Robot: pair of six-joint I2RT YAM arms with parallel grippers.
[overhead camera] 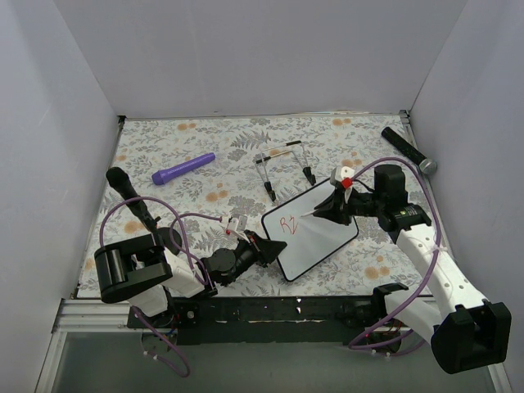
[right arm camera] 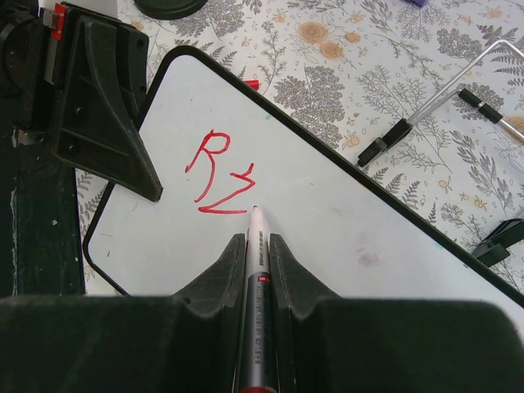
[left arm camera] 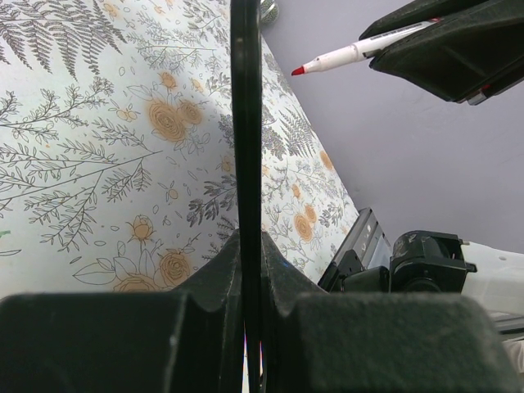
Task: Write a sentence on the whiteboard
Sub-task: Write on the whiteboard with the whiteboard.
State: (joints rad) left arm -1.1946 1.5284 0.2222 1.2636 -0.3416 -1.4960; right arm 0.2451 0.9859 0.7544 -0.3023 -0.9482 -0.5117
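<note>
The whiteboard lies tilted in the middle of the floral table. My left gripper is shut on its left rim, which shows edge-on in the left wrist view between my fingers. My right gripper is shut on a red marker. Its tip is at the board just right of the red writing. The sentence is only an "R" and a zigzag stroke, also seen from above. The marker tip shows in the left wrist view.
A thin silver wire stand sits behind the board and also shows in the right wrist view. A purple pen-like object lies at the back left. A black cylinder lies at the back right and a black rod at the left.
</note>
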